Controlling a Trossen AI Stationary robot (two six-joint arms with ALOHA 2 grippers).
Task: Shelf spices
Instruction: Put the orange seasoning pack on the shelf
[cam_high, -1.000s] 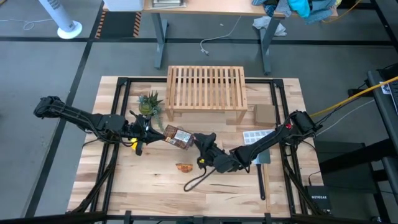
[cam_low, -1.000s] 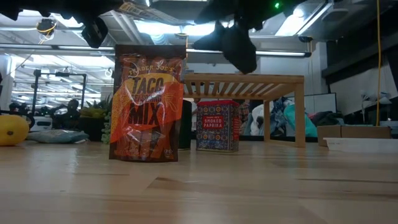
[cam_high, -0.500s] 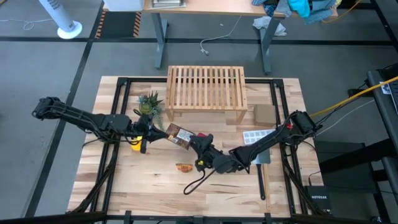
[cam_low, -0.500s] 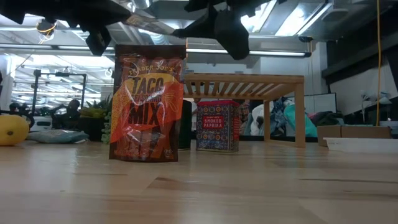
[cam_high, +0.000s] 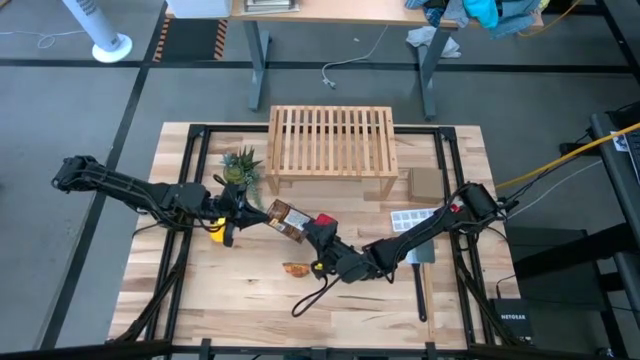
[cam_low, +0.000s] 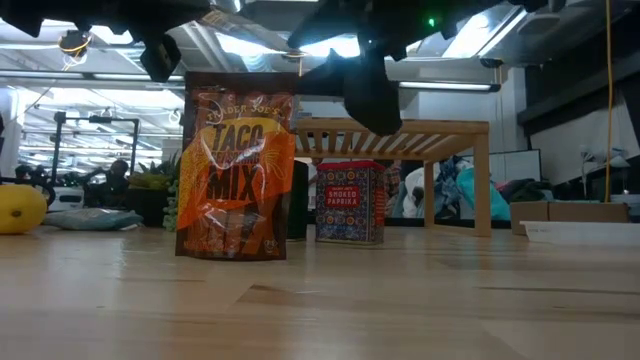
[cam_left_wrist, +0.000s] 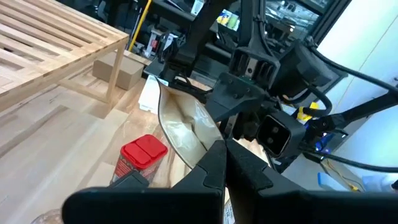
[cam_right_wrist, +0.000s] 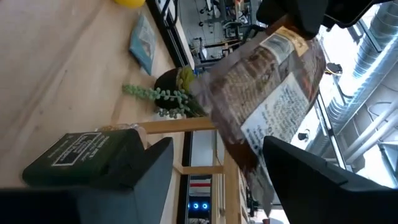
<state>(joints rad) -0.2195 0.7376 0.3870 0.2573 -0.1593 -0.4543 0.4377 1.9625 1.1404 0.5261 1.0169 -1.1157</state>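
My left gripper (cam_high: 250, 211) hangs over the middle of the table, shut on a brown spice packet (cam_high: 287, 218). My right gripper (cam_high: 316, 228) stands open right beside that packet's free end (cam_right_wrist: 267, 93), one finger to each side of it; I cannot tell whether they touch it. An orange taco-mix packet (cam_low: 237, 165) stands upright on the table. A red tin (cam_low: 350, 200) and a dark box (cam_right_wrist: 74, 155) stand on the table in front of the light-wood shelf (cam_high: 330, 140). My left gripper pinches one end edge of the brown packet (cam_left_wrist: 200, 138) between its two shut fingers. The fingers come in level from the table's left. The packet is lifted clear of the table and sticks out past the fingertips toward my right gripper.
A small green plant (cam_high: 240, 165) stands by the shelf's left leg, and a yellow round toy (cam_high: 217, 232) lies under my left arm. A white ice-cube tray (cam_high: 412, 217) and a cardboard box (cam_high: 425, 181) sit on the right. Bare wood lies along the near edge.
My right gripper has edged toward the table's left, closer to the held packet, rolling a little; over the last half second it has sunk slightly. The brown packet stays lifted in my left gripper.
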